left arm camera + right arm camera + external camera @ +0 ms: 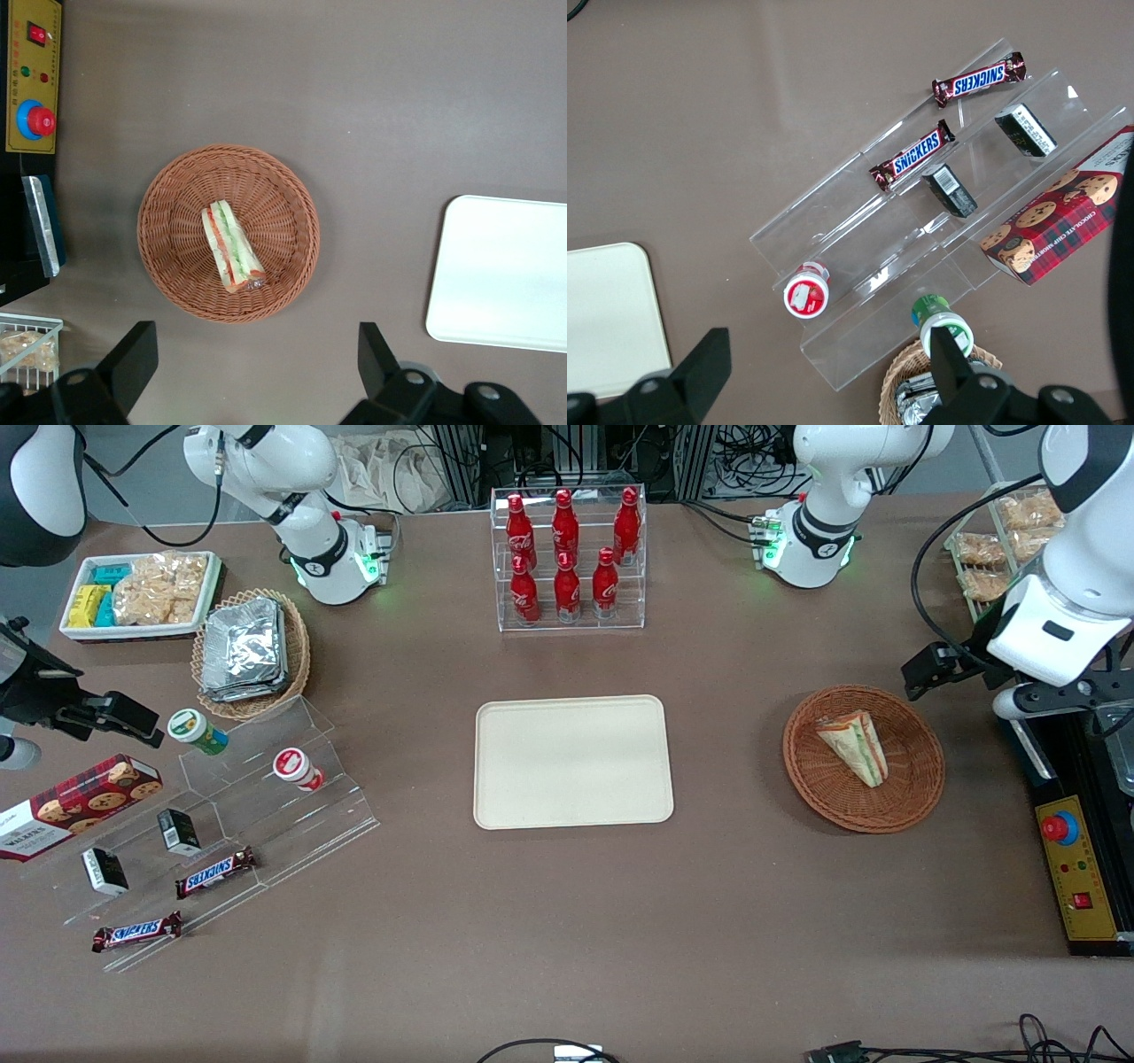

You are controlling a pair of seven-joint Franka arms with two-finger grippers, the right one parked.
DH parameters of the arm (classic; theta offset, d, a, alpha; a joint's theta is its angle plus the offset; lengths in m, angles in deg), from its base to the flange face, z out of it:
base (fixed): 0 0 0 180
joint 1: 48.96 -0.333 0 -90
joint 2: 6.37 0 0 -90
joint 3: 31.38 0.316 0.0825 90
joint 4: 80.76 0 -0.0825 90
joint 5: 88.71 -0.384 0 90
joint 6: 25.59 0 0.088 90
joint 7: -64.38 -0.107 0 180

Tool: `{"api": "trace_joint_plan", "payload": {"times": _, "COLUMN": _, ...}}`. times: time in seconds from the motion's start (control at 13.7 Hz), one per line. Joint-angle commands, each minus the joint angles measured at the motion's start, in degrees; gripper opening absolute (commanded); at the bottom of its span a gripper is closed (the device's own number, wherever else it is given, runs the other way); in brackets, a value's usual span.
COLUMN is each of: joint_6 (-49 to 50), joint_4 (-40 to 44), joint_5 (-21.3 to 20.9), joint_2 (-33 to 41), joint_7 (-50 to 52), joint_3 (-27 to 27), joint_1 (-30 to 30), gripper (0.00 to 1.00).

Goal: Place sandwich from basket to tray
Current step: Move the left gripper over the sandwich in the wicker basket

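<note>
Gripper (252, 367) agape above unlabelled sandwich (230, 247)

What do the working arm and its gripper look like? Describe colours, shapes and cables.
The left arm has glossy white rounded shells with black joint sections, and a black cable loops beside it. Its gripper, high above the table near the basket, has two black, wedge-shaped fingers on a black body, spread apart.
</note>
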Motion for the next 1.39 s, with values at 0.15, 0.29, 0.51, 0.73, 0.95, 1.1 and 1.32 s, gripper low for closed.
{"api": "trace_joint_plan", "payload": {"times": 0.15, "joint_6": 2.35, "joint_4": 1.82, "joint_5": -0.38, "joint_2": -0.52, "joint_7": 2.1, "joint_3": -0.32, "joint_1": 0.0, "gripper": 1.0}}
{"api": "trace_joint_plan", "payload": {"times": 0.29, "joint_6": 4.02, "joint_4": 1.9, "joint_5": -0.46, "joint_2": -0.51, "joint_7": 1.93, "joint_3": -0.32, "joint_1": 0.17, "gripper": 1.0}}
{"api": "trace_joint_plan", "payload": {"times": 0.51, "joint_6": 3.5, "joint_4": -0.63, "joint_5": -0.55, "joint_2": 0.19, "joint_7": 4.38, "joint_3": -0.5, "joint_1": 0.26, "gripper": 1.0}}
{"api": "trace_joint_plan", "payload": {"times": 0.73, "joint_6": -3.5, "joint_4": -12.81, "joint_5": -0.55, "joint_2": 5.26, "joint_7": 4.92, "joint_3": -0.32, "joint_1": 0.0, "gripper": 1.0}}
{"api": "trace_joint_plan", "payload": {"times": 0.95, "joint_6": -15.28, "joint_4": -28.99, "joint_5": -0.46, "joint_2": 11.95, "joint_7": 7.11, "joint_3": -0.41, "joint_1": -2.88, "gripper": 1.0}}
{"api": "trace_joint_plan", "payload": {"times": 1.1, "joint_6": -20.74, "joint_4": -35.25, "joint_5": -0.2, "joint_2": 12.85, "joint_7": 7.29, "joint_3": -0.5, "joint_1": -5.09, "gripper": 1.0}}
{"api": "trace_joint_plan", "payload": {"times": 1.32, "joint_6": -29.87, "joint_4": -41.5, "joint_5": 0.5, "joint_2": 10.92, "joint_7": 7.99, "joint_3": -0.24, "joint_1": -6.77, "gripper": 1.0}}
